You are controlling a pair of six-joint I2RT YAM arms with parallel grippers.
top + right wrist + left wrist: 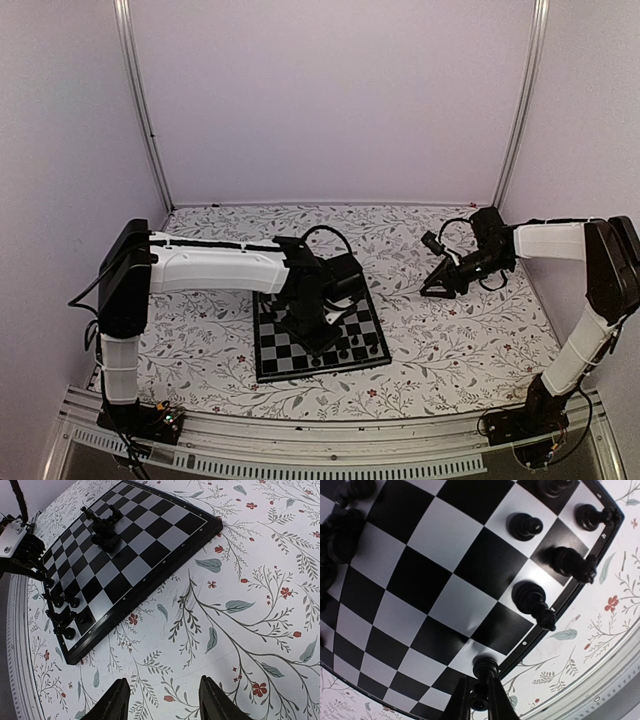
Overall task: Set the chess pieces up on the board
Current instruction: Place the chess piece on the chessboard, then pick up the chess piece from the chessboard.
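Note:
The board [276, 352] lies at the table's centre and shows in the left wrist view [445, 595] and the right wrist view [145, 535]. My left gripper [481, 700] is shut on a black chess piece [485, 670], whose base is at a light square next to the board's near border. Several black pieces [532, 600] stand along that edge row. A cluster of pieces [105, 530] lies near the board's far side. My right gripper [162, 700] is open and empty over the floral cover, right of the board [440, 285].
The floral table cover [450, 330] surrounds the board. White enclosure walls stand on three sides. A metal rail [330, 450] runs along the near table edge by the arm bases.

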